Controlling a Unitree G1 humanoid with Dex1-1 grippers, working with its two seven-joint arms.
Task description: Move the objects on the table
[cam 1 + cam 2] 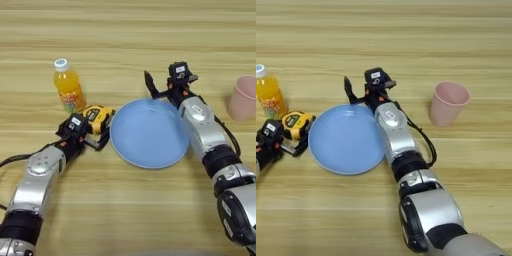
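The round light-blue plate (pixel 149 132) lies in the middle of the table (pixel 130 30). My right gripper (pixel 153 88) is at the plate's far rim, open, one black finger (pixel 148 81) pointing away and nothing held. The yellow-and-black tape measure (pixel 98 116) rests just left of the plate. My left gripper (pixel 92 134) is right against the tape measure from the near-left side. The orange-drink bottle (pixel 67 90) with its white cap stands upright behind the tape measure. The pink cup (pixel 448 103) stands upright to the right, away from both arms.
My right forearm (pixel 205 130) runs along the plate's right edge. The left forearm (pixel 40 175) comes in from the bottom left. Bare wood lies behind the bottle and in front of the plate.
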